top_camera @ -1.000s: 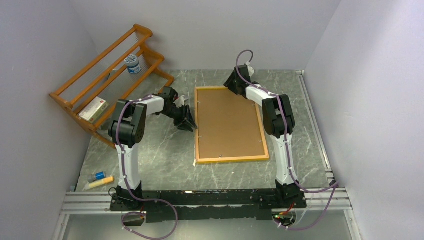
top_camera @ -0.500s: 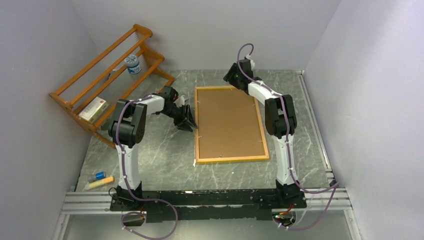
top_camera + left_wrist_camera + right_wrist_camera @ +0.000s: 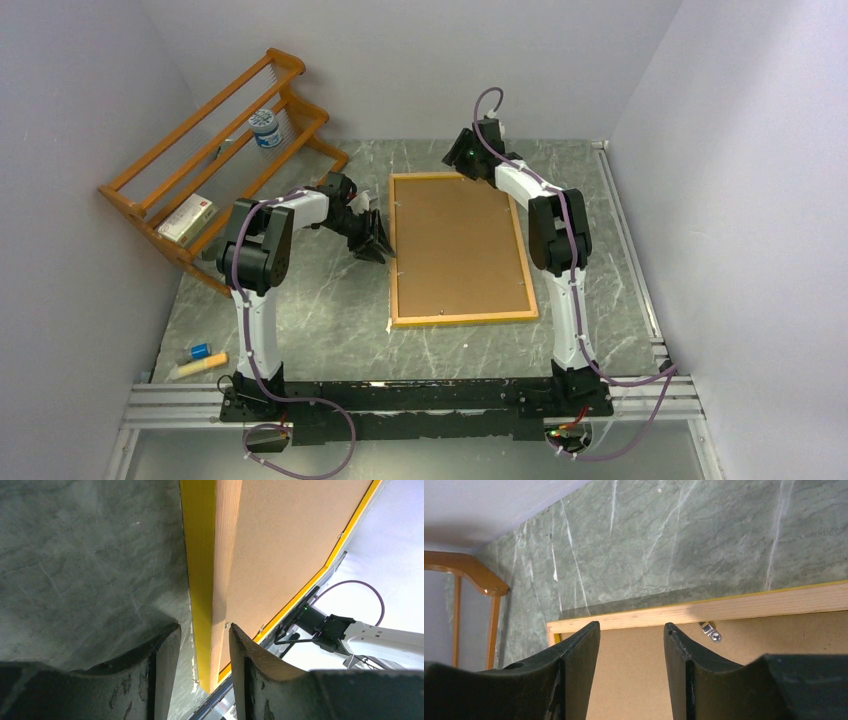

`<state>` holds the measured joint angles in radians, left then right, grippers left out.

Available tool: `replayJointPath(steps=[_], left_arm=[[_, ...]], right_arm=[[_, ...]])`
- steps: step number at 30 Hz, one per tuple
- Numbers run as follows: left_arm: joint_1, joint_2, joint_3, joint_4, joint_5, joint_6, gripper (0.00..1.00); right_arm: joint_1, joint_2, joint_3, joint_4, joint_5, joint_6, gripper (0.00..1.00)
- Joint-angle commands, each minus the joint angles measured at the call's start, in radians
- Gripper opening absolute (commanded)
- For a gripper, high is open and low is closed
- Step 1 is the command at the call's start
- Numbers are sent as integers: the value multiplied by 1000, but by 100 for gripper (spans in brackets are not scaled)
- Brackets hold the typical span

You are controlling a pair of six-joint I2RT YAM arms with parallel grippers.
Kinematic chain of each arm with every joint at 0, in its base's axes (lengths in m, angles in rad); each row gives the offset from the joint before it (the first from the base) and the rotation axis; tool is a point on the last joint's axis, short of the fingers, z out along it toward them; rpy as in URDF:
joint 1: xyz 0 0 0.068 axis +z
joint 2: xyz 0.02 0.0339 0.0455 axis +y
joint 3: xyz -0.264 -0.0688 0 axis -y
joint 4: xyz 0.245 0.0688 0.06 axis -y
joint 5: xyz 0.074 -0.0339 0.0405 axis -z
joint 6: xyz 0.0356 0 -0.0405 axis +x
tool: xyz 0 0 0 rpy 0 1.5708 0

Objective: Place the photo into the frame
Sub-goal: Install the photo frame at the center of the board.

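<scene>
Marbled table (image 3: 320,320), frame (image 3: 460,318) edge at left tool (image 3: 383,244)

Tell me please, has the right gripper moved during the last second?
Yes. In the top view the right gripper has shifted slightly away from the far edge of the frame, toward the back wall.

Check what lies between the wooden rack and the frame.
In the top view, the left gripper lies there, at the frame edge; otherwise bare table.
</scene>
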<state>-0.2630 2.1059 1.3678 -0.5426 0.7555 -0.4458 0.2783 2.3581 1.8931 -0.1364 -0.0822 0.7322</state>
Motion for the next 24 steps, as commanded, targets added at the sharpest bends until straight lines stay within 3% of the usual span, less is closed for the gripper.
replayJointPath(steps=[1, 24], left_arm=[[1, -12, -15, 3, -100, 43, 48], [2, -1, -9, -13, -110, 50, 45]], right_arm=[[-3, 33, 37, -12, -7, -16, 53], [-4, 74, 63, -124, 182, -78, 50]])
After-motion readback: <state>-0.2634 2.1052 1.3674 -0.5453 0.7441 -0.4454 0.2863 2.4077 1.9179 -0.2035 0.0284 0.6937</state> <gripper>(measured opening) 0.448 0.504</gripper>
